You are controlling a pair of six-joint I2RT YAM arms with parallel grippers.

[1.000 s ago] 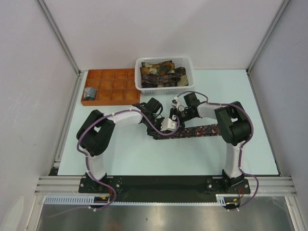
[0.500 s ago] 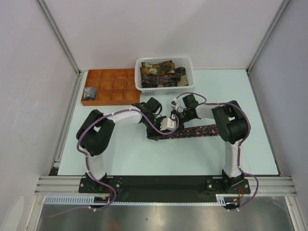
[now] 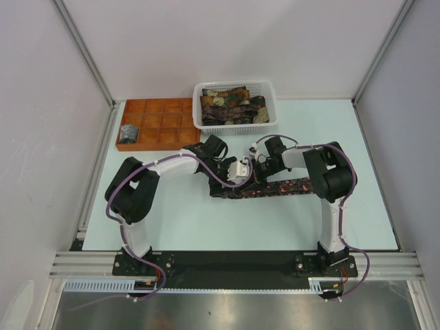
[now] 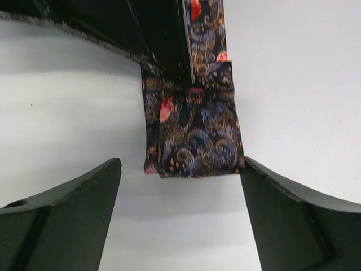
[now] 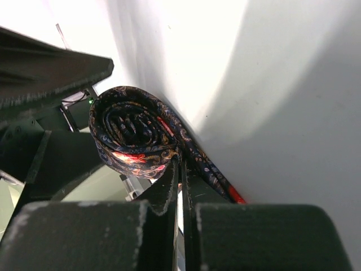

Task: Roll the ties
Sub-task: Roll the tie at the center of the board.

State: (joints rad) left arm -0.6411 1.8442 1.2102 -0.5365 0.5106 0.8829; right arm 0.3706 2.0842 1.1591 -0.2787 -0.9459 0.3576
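Note:
A dark tie [image 3: 278,186] with pink-red marks lies across the table's middle, its left end wound into a roll [image 3: 239,184]. In the left wrist view the roll [image 4: 194,135] lies just beyond my left gripper [image 4: 180,179]. That gripper is open, its fingers [image 4: 73,209] wide on either side and holding nothing. My right gripper [image 5: 180,161] is shut, its tips pinching the tie where the roll [image 5: 132,132] meets the flat strip. From above, the left gripper [image 3: 229,187] and the right gripper [image 3: 251,177] stand close together at the roll.
A white mesh basket [image 3: 272,103] at the back holds several more ties [image 3: 230,106]. Left of it sits an orange compartment tray [image 3: 165,120] with a dark rolled bundle [image 3: 128,133] in a front-left cell. The right gripper's black finger [image 4: 158,39] crosses the top of the left wrist view.
My left gripper has opened wide and let go of the roll. The right gripper has closed at the roll's edge. The left wrist shifted slightly toward the back.

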